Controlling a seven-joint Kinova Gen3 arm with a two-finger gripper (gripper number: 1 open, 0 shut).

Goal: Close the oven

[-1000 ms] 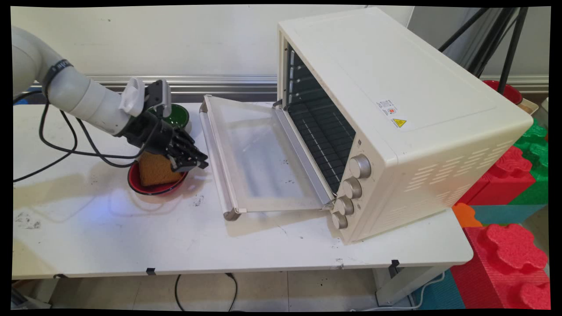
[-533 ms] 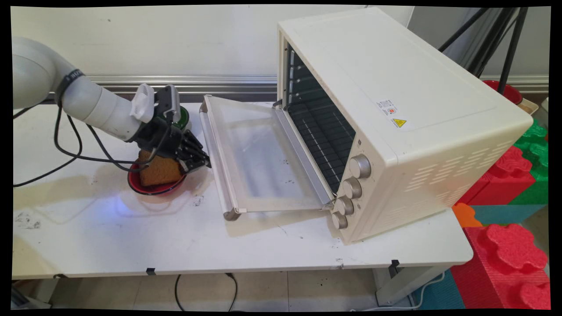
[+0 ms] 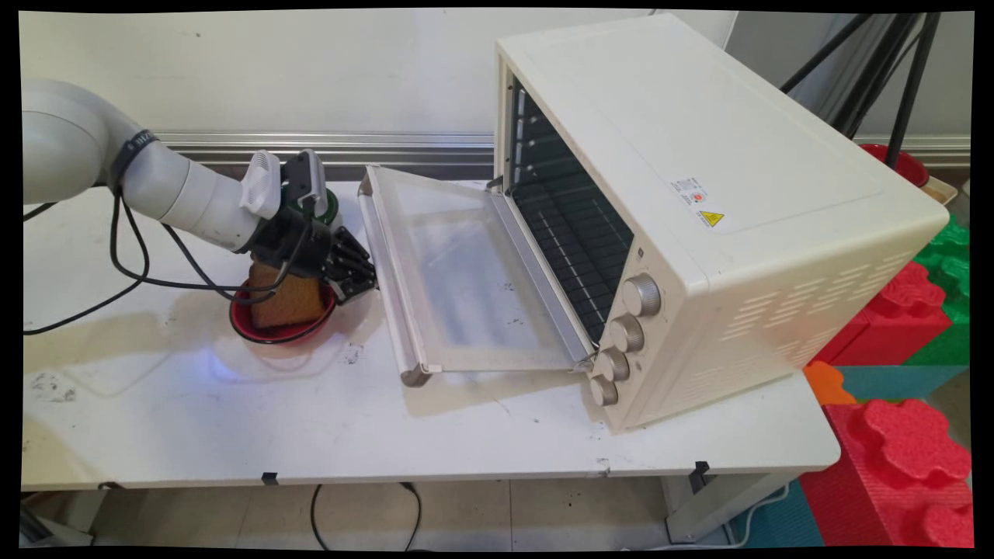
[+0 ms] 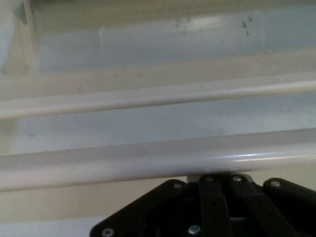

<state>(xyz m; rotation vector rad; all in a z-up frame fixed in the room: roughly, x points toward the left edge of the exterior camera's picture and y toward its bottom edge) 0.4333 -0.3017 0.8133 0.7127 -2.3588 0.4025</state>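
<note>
Just ahead of the gripper point(image 3: 359, 278), touching or nearly touching its tips, runs the pale handle bar point(image 3: 386, 272) of the oven door point(image 3: 466, 272). The door is let down almost flat toward the arm. In the hand view that bar point(image 4: 148, 163) crosses the whole picture right above the gripper point(image 4: 219, 178). The gripper's fingers are pressed together with nothing pinched between them. Whether the tips bear on the bar or stop just short of it cannot be told.

Beyond the bar, farther along the gripper's line, the door's glass pane leads to the open mouth of the cream oven point(image 3: 699, 194), where dark wire racks show inside.

Behind and below the gripper, under its wrist, a red bowl point(image 3: 256, 330) sits on the table point(image 3: 388, 419). A brown spongy block point(image 3: 283, 299) stands in it and leans against the rim. The gripper is close above the block but does not hold it.

Behind the wrist, on the wall side, a green bowl point(image 3: 330, 206) is mostly hidden by the hand. Black cables point(image 3: 124, 256) hang from the arm toward the table.
</note>
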